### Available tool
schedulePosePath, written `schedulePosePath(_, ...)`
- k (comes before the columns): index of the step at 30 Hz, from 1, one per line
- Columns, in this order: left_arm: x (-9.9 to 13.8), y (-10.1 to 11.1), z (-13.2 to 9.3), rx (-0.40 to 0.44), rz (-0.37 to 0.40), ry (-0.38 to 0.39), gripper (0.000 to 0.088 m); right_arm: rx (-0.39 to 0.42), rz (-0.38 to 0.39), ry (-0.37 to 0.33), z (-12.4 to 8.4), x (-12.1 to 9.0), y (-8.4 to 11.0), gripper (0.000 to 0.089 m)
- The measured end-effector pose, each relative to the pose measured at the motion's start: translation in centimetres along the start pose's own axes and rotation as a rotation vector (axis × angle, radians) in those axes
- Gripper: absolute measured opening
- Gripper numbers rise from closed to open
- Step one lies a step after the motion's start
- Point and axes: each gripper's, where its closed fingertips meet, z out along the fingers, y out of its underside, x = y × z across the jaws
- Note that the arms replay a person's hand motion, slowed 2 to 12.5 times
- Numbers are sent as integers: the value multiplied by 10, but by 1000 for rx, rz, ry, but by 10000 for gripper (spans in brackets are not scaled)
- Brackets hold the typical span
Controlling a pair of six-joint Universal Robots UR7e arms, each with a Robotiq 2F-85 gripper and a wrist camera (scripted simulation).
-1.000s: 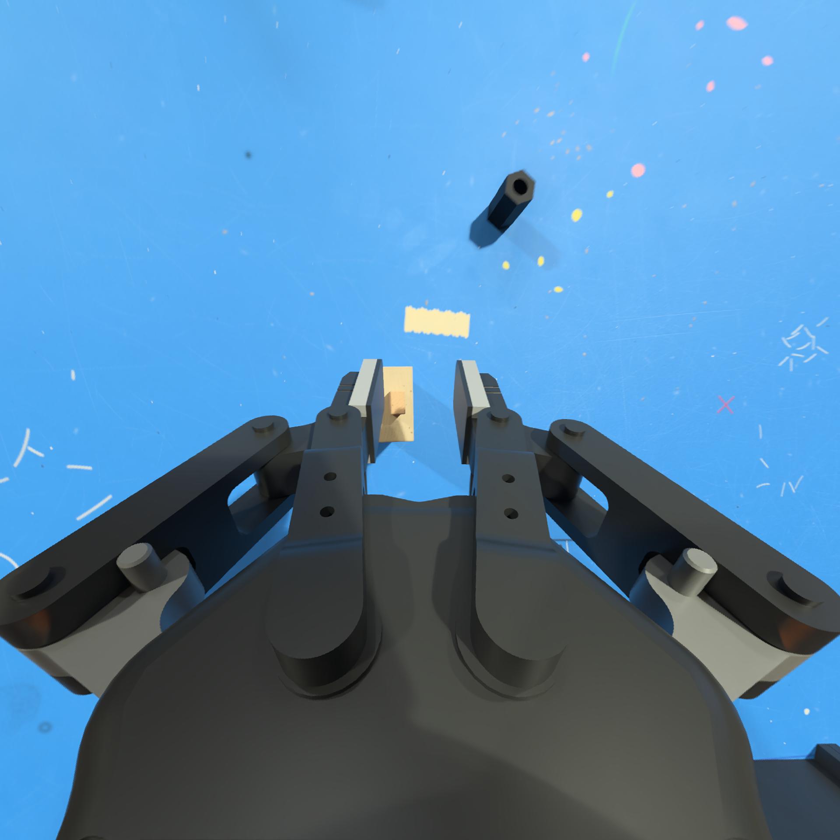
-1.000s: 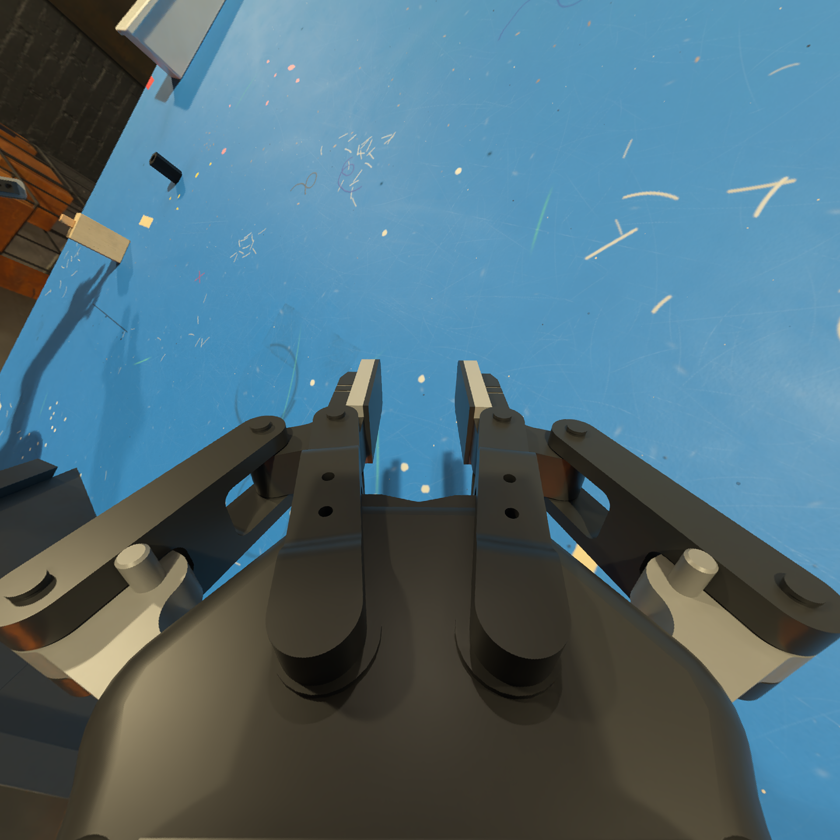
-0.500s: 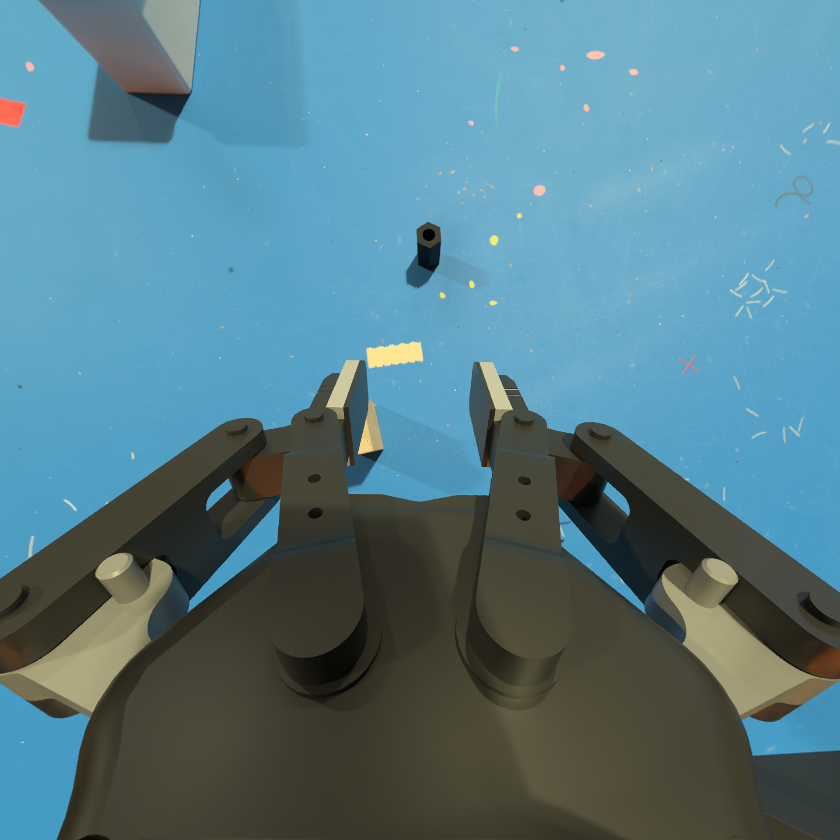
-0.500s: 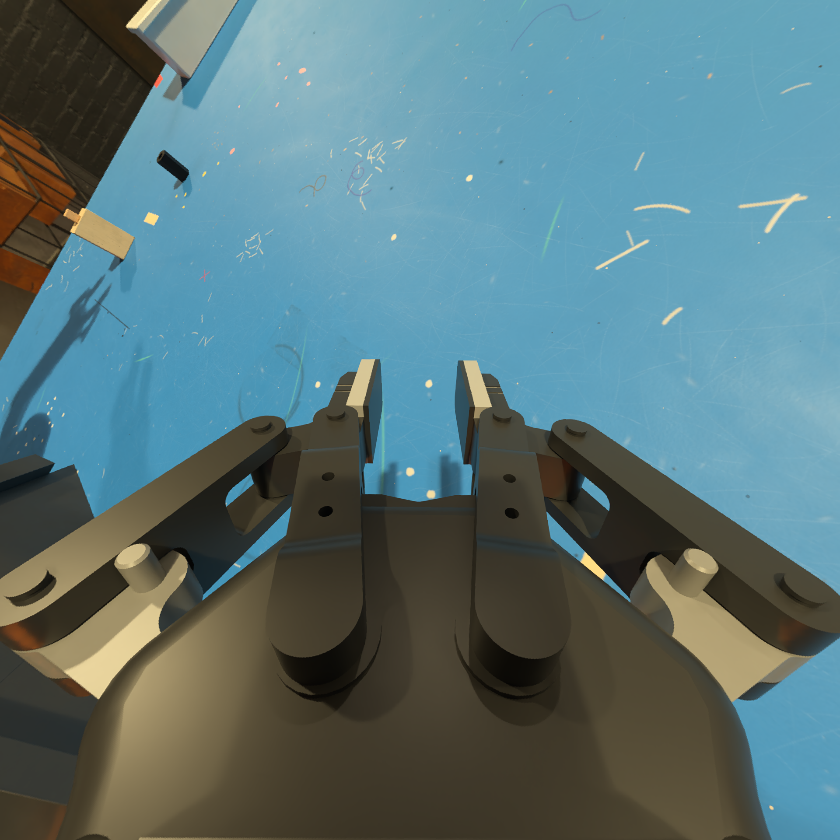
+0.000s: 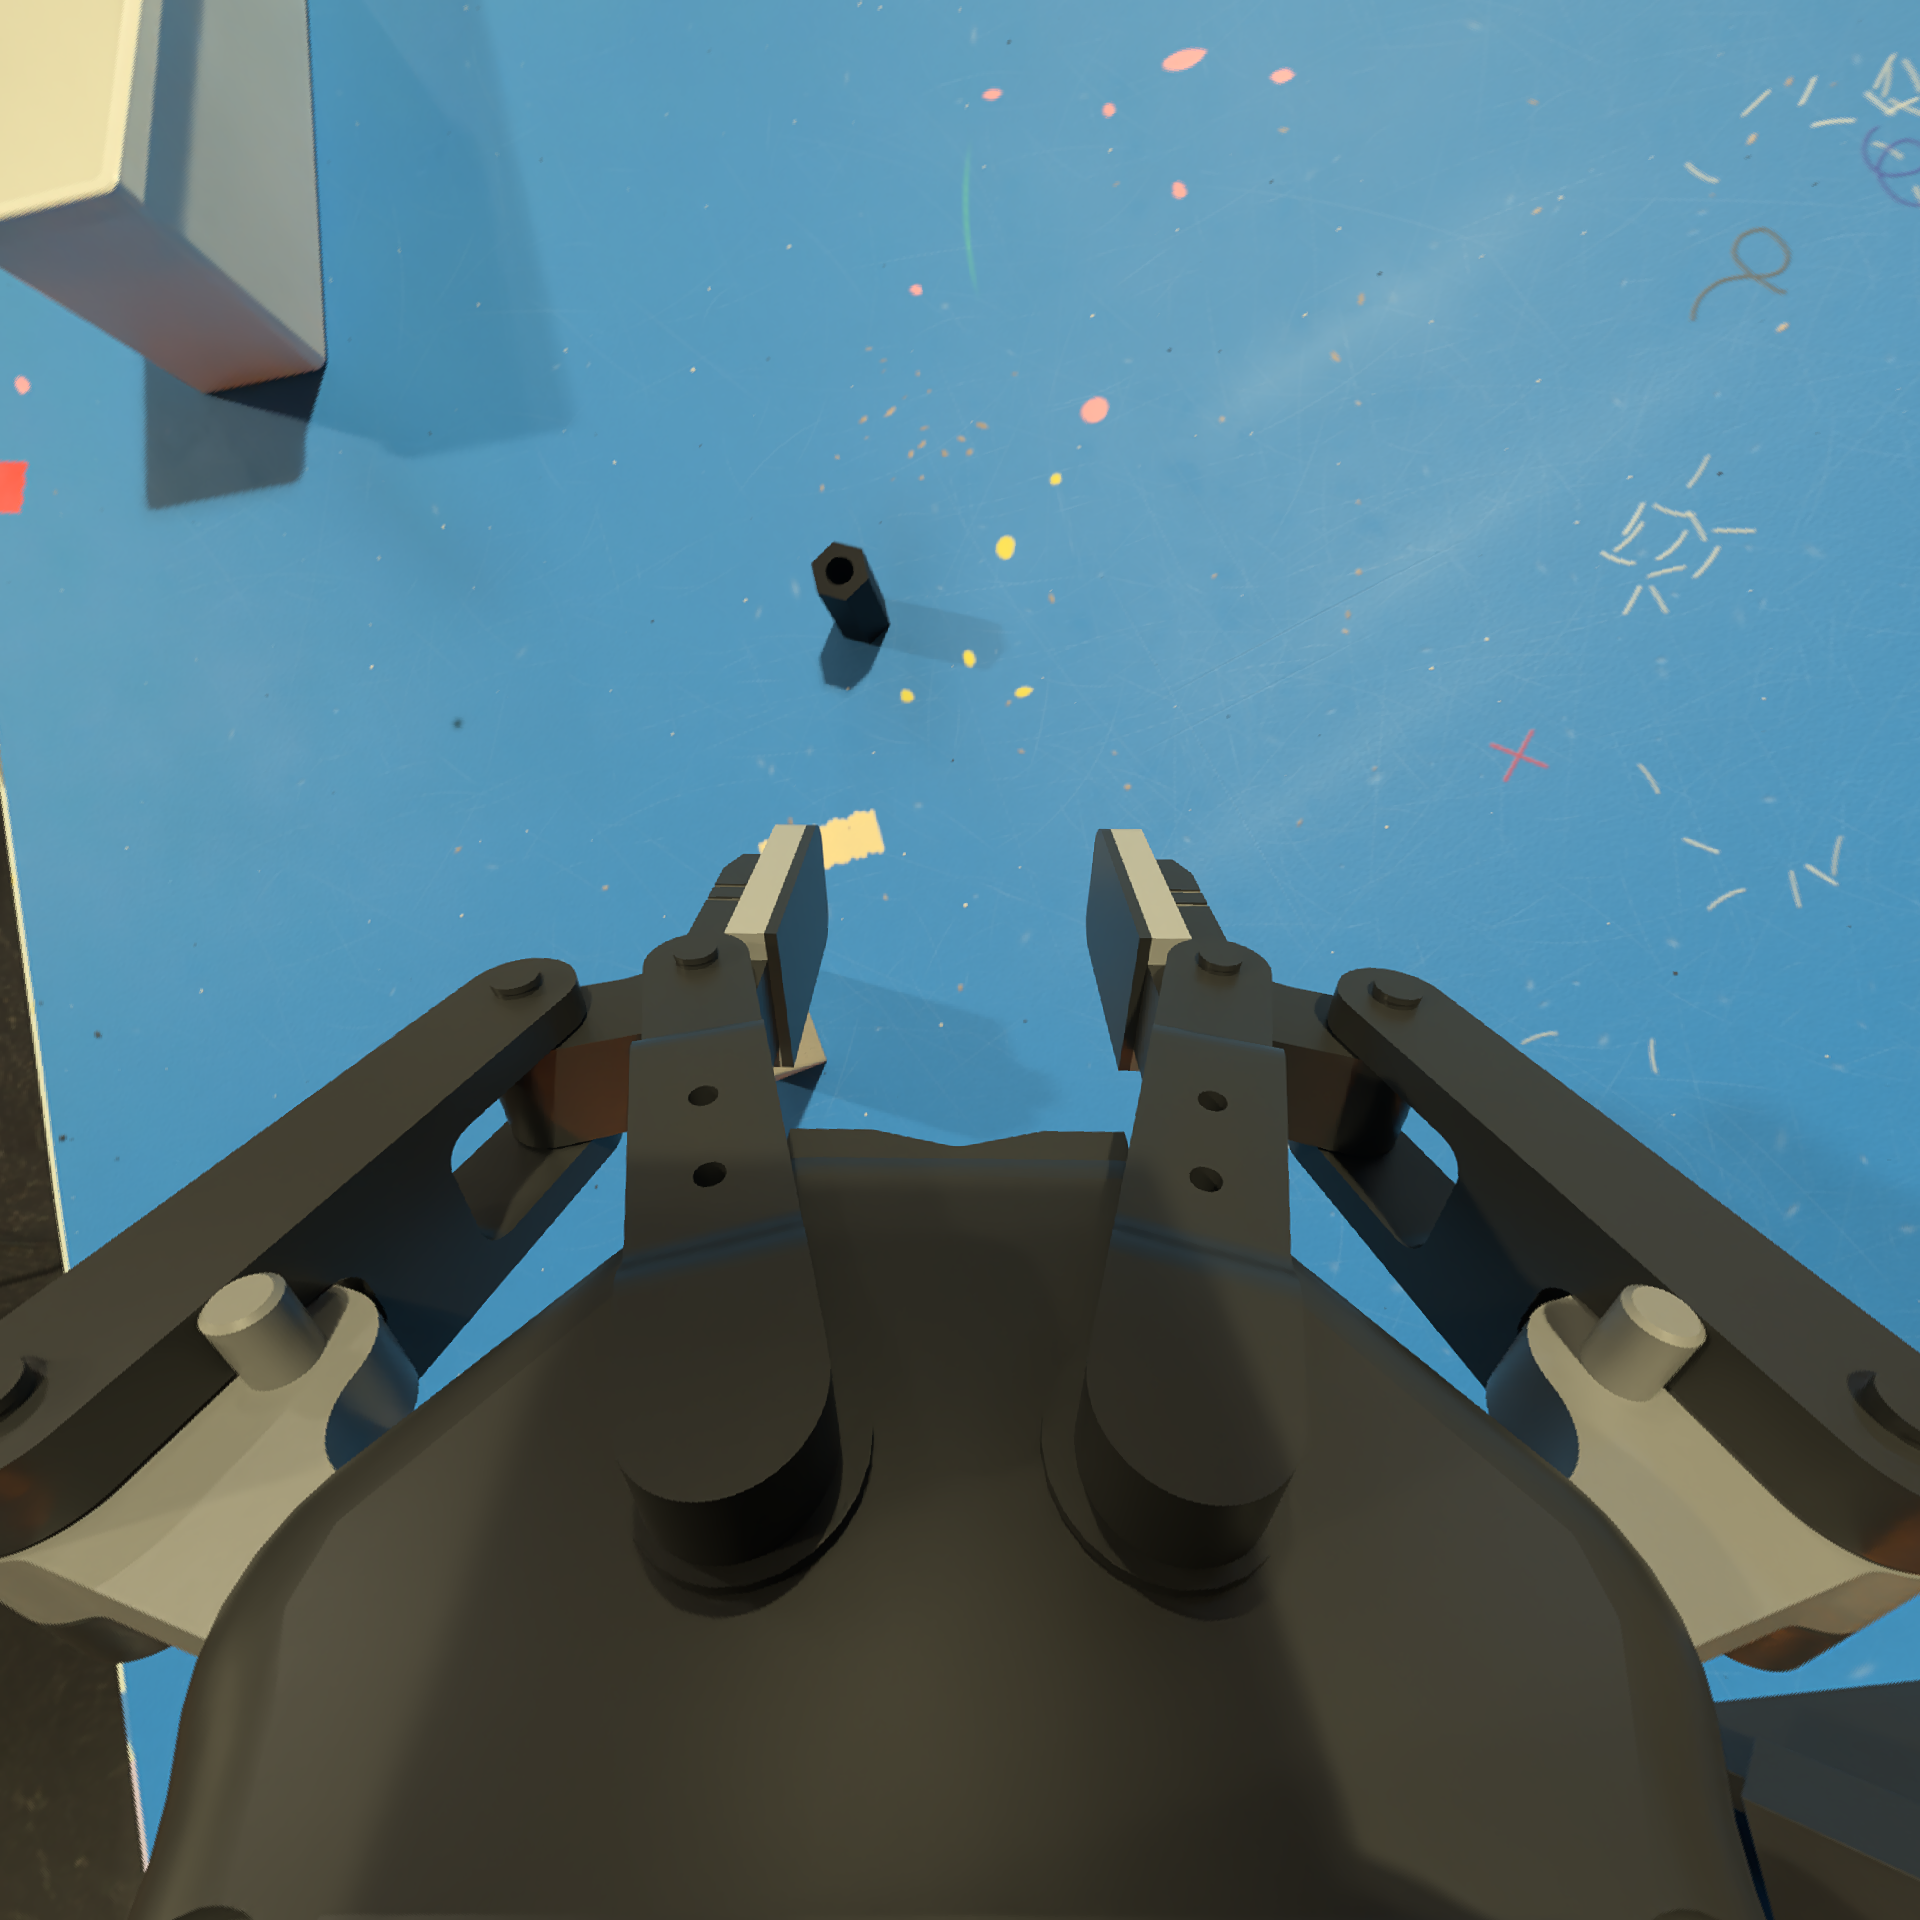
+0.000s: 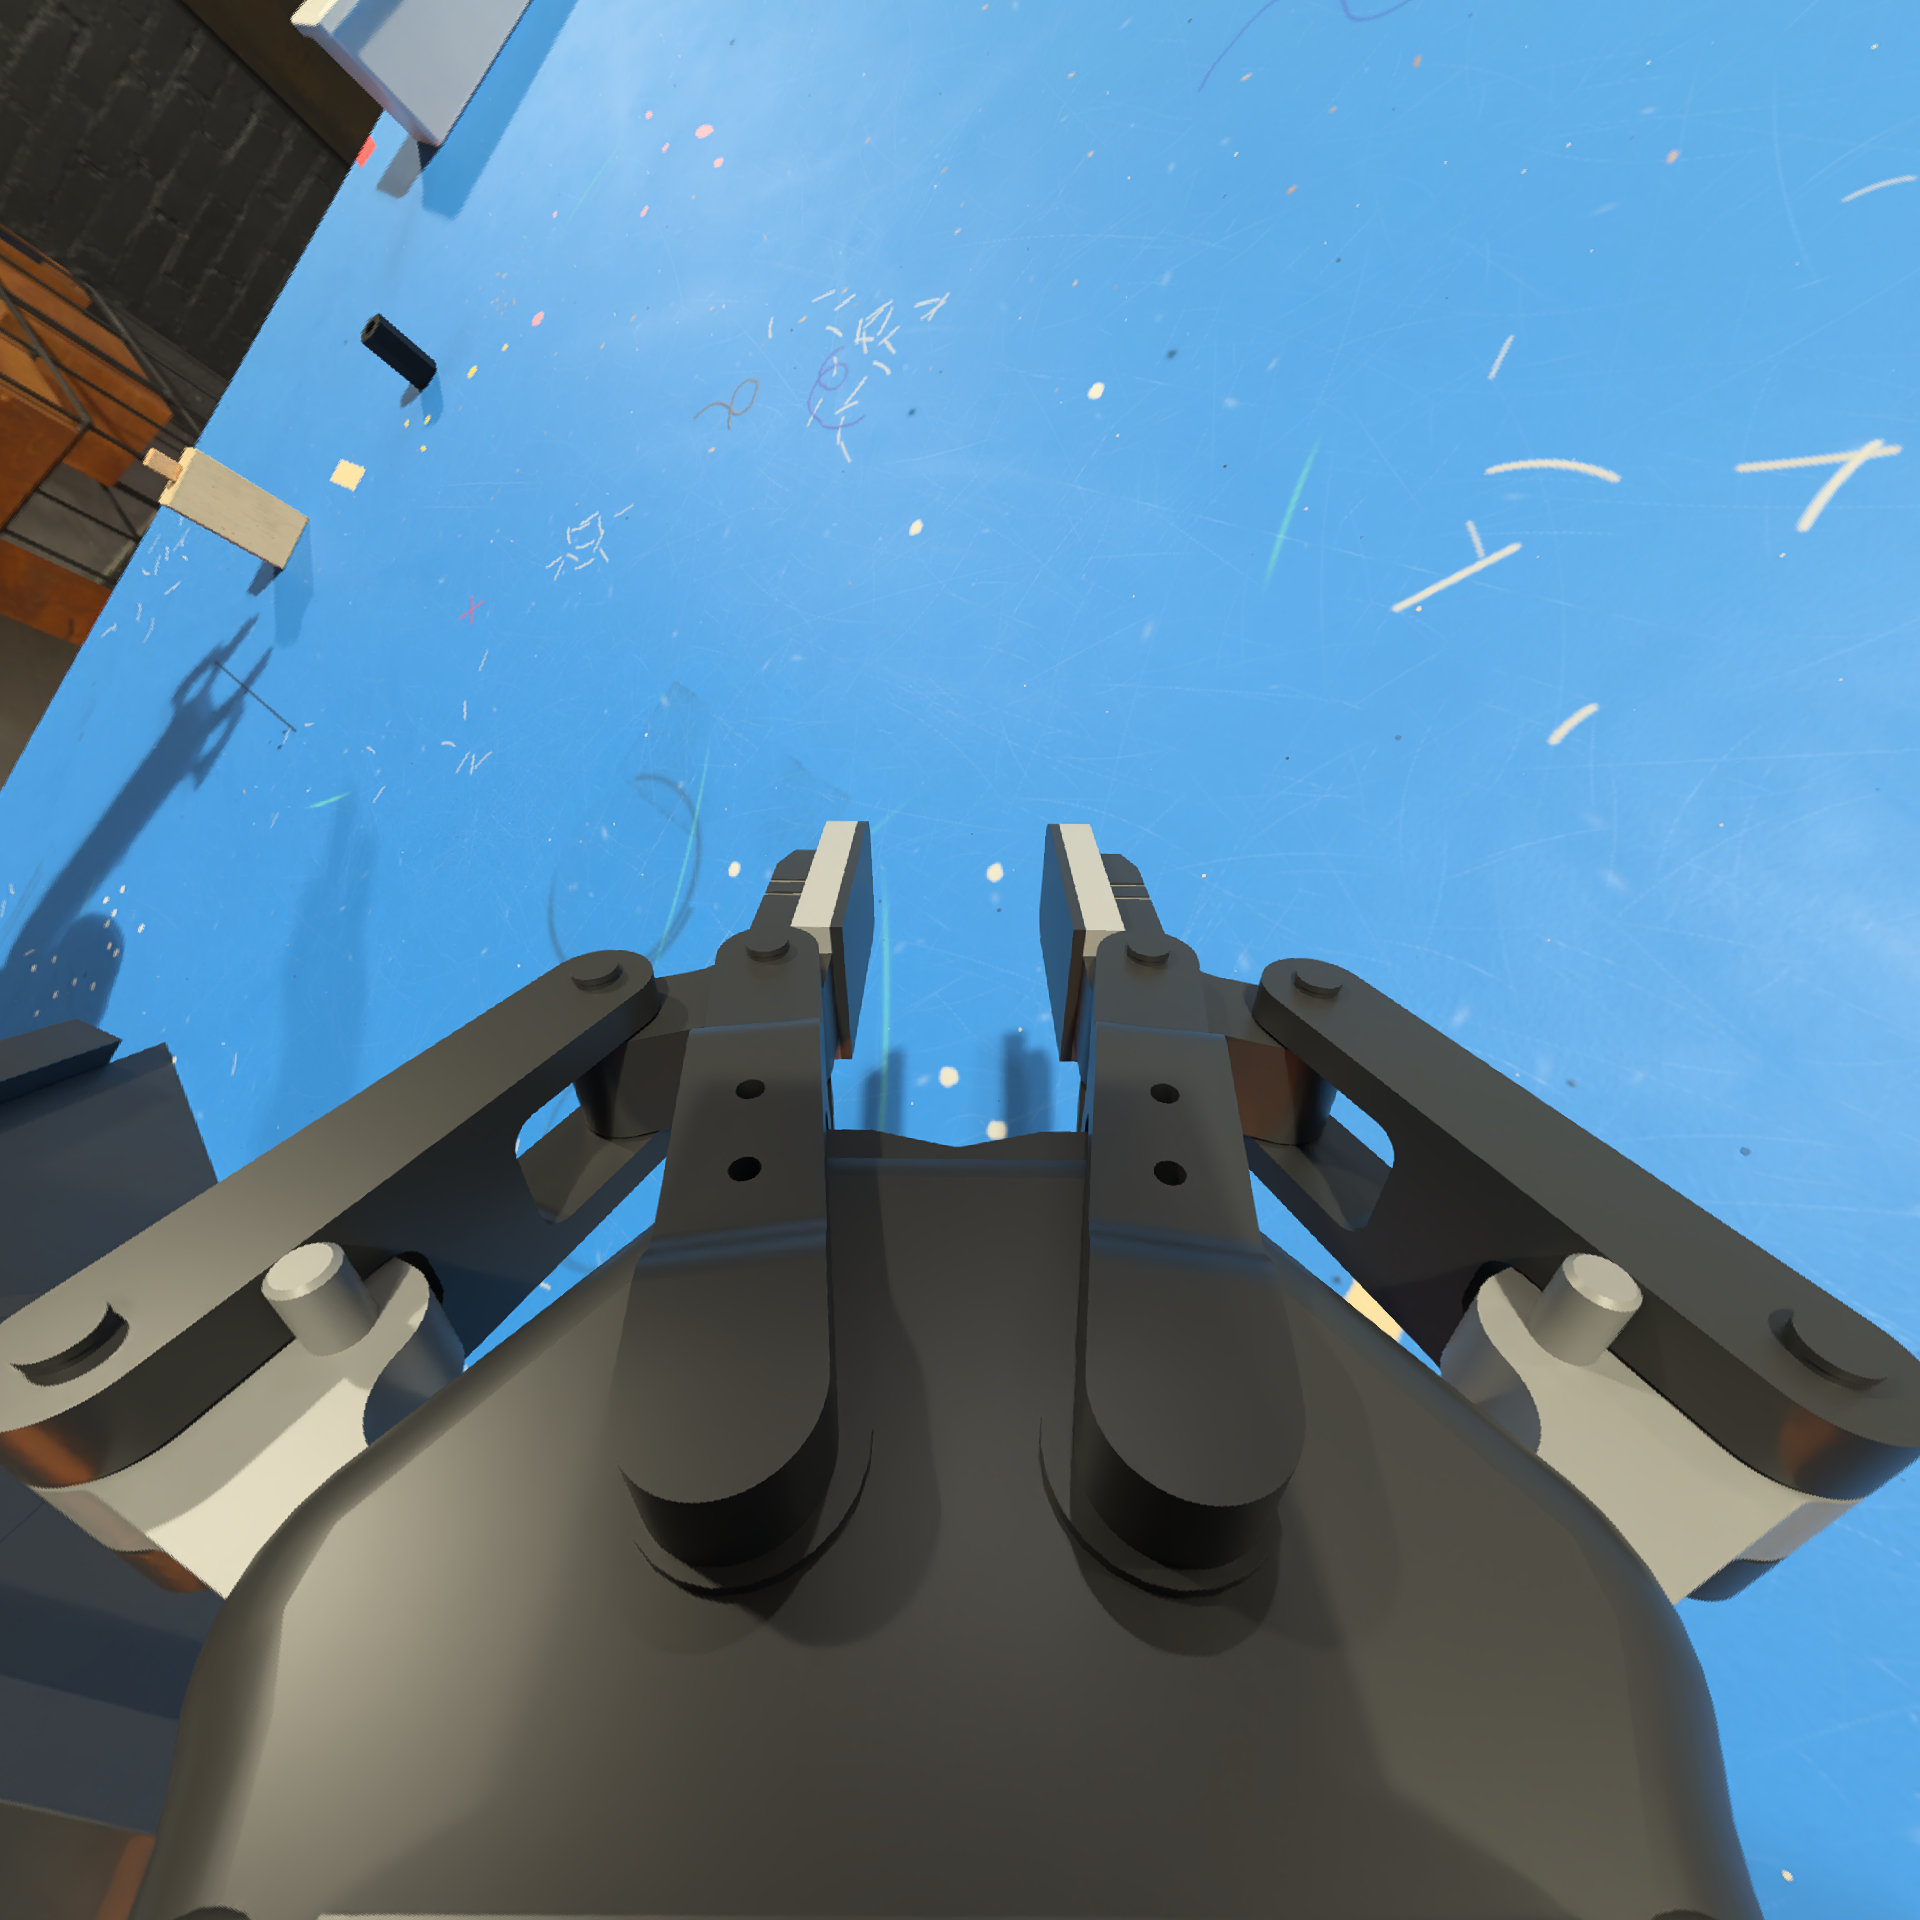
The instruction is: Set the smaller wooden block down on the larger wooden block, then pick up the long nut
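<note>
The long black hexagonal nut (image 5: 850, 603) stands upright on the blue table (image 5: 1351, 935), ahead of my left gripper (image 5: 956, 862). That gripper is open wide and empty. Only a sliver of the larger wooden block (image 5: 808, 1051) shows, behind the left finger. In the right wrist view the larger block (image 6: 234, 509) stands far left with the smaller wooden block (image 6: 163, 464) on its end, and the nut (image 6: 398, 351) lies beyond. My right gripper (image 6: 956, 857) is open and empty, far from them.
A big pale grey box (image 5: 156, 187) stands at the far left, also in the right wrist view (image 6: 416, 52). A flat tan patch (image 5: 854, 836) marks the table between block and nut. The table edge (image 6: 156, 540) runs close behind the blocks.
My left gripper opened wider, drew back from the wooden blocks and turned; the blocks slid out of the gap behind the left finger. The right gripper stayed open and shifted slightly.
</note>
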Motion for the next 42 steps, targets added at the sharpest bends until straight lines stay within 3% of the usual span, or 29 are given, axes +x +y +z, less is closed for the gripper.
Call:
schedulePosePath(12,13,-22,12,-3,49,44,464,15,-13,12,4,1,-1,296)
schedulePosePath(32,-3,-44,51,-65,41,58,468,81,-27,41,7,1,4,296)
schedulePosePath(42,-3,-46,56,-68,51,65,466,50,-22,65,10,5,11,296)
